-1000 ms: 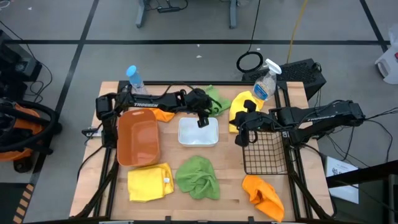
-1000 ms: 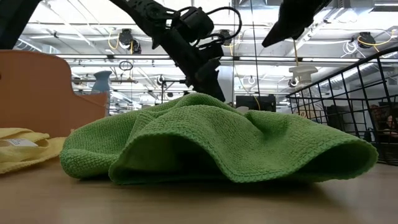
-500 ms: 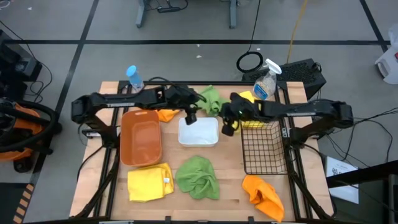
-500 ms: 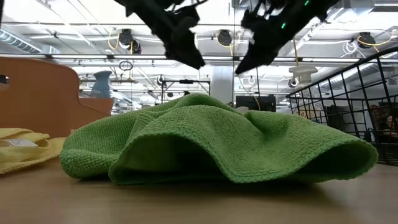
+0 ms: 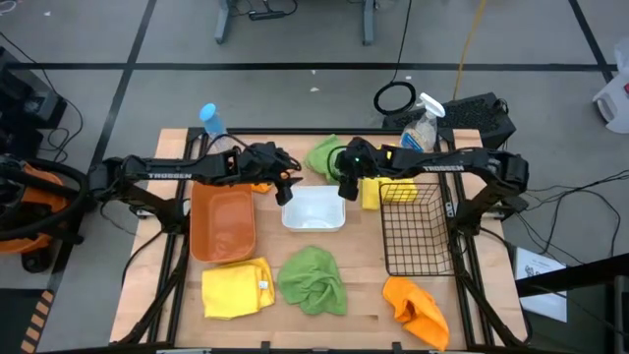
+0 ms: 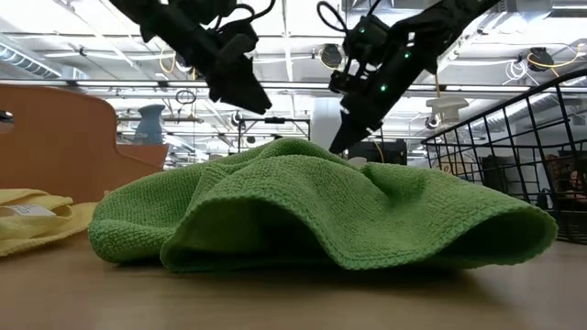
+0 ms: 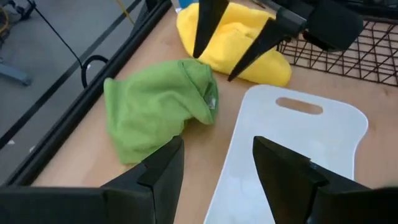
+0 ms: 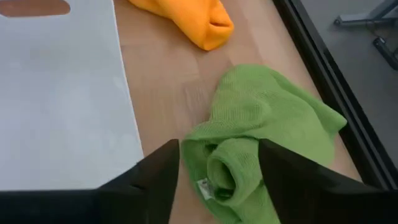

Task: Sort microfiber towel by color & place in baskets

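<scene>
Near edge: a green towel [image 5: 312,278] lies bunched low in the middle of the high view, a yellow towel [image 5: 236,288] just to its left, an orange towel [image 5: 416,309] at lower right; none is in a basket yet
Baskets: the orange-brown tub [image 5: 220,218] at left, the white tub [image 5: 314,208] at centre and the black wire basket [image 5: 420,228] at right all look empty from above
My right gripper [image 5: 344,183]: fingers apart, poised over the far green towel [image 8: 261,143], which fills the middle of my right wrist view beside the white tub's rim
My left gripper [image 5: 286,189]: fingers apart, hanging over the white tub's upper left corner, near the far orange towel [image 8: 184,17]
Far edge: a second yellow towel [image 7: 234,43] sits against the wire basket in the upper part of my left wrist view; a spray bottle [image 5: 420,125] stands behind it
Step in hand: I judge this to be the right arm's pick of the far green towel
Doing it well: drop straight down on the raised fold, close on a thick bunch, lift clear of the tub's rim, and keep my two arms from crossing
</scene>
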{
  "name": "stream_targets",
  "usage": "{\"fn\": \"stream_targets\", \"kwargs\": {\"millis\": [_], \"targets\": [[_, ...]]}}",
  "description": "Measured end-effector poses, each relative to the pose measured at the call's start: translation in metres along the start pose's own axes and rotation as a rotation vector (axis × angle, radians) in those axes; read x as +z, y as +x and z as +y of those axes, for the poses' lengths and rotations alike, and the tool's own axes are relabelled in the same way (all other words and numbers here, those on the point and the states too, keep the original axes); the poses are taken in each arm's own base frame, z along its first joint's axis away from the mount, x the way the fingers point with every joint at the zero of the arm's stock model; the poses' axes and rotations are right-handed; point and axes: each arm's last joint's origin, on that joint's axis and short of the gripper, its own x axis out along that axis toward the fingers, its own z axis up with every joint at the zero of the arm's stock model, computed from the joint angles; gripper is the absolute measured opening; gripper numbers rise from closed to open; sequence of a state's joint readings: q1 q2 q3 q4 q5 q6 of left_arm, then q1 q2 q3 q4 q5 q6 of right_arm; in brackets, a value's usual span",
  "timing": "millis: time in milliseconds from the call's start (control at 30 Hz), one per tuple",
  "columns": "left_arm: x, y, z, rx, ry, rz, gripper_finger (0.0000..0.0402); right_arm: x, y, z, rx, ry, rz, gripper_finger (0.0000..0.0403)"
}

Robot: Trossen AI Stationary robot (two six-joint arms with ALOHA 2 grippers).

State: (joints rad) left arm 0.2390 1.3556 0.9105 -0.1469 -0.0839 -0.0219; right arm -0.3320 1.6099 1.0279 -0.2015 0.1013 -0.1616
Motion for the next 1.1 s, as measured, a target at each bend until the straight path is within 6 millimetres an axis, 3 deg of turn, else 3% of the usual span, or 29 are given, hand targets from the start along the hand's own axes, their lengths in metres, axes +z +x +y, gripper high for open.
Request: {"fn": "stream_targets", "kwargs": {"millis": [233, 433, 767, 967, 1100], "targets": [[-0.009, 0.001, -0.004, -0.011, 0.006, -0.013, 0.0198, -0.009, 0.034, -0.007, -0.029, -0.01, 0.018, 0.0236], [-0.01, 0.001, -0.01, -0.03, 0.018, -0.021, 0.0198, -0.018, 0.052, -0.015, -0.051, 0.059, 0.033, 0.0195], [-0.011, 0.001, -0.016, -0.048, 0.03, -0.022, 0.0198, -0.018, 0.051, -0.017, -0.042, 0.103, 0.032, 0.0015], [-0.011, 0.001, -0.016, -0.048, 0.03, -0.022, 0.0198, -0.017, 0.049, -0.016, -0.039, 0.116, 0.028, 0.0007], [-0.011, 0.001, -0.016, -0.048, 0.03, -0.022, 0.0198, -0.008, 0.036, -0.016, -0.041, 0.114, -0.016, 0.0003]]}}
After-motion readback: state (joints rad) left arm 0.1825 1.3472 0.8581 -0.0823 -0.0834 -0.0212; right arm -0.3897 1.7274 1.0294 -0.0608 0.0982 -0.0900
